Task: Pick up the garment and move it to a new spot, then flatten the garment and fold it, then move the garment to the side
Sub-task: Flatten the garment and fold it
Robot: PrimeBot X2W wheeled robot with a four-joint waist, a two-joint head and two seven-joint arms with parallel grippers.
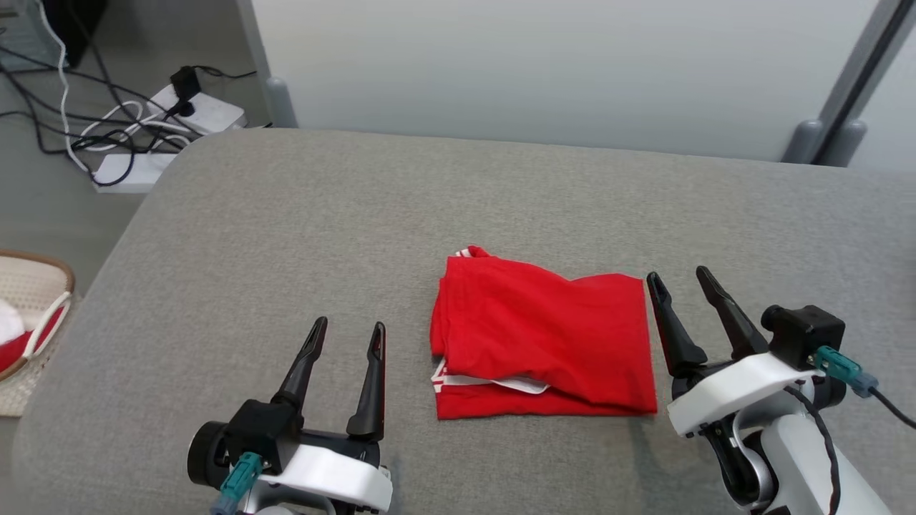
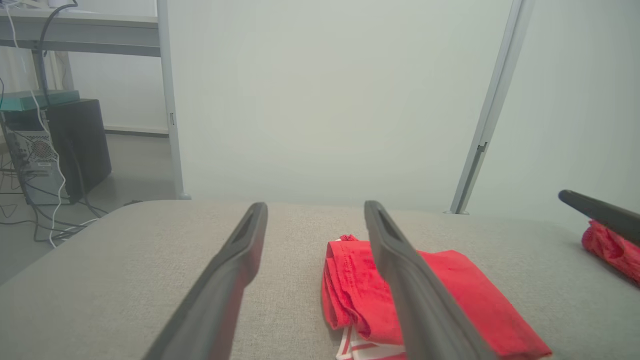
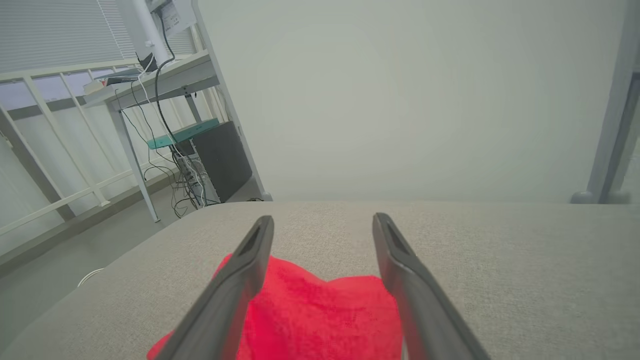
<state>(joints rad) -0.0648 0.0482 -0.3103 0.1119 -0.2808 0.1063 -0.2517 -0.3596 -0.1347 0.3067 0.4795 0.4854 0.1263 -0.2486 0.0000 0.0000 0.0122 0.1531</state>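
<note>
The folded red garment point(image 1: 544, 336) lies flat on the grey tabletop point(image 1: 286, 236), long axis left-right, between the left claw point(image 1: 347, 332) and right claw point(image 1: 676, 275), both spread and empty.

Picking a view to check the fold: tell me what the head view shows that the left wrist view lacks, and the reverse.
Head view: a basket, and white power strips on the floor. Left wrist view: a dark computer tower below a desk. Both: the folded red garment on the grey table, the open left pincer, the right pincer.
</note>
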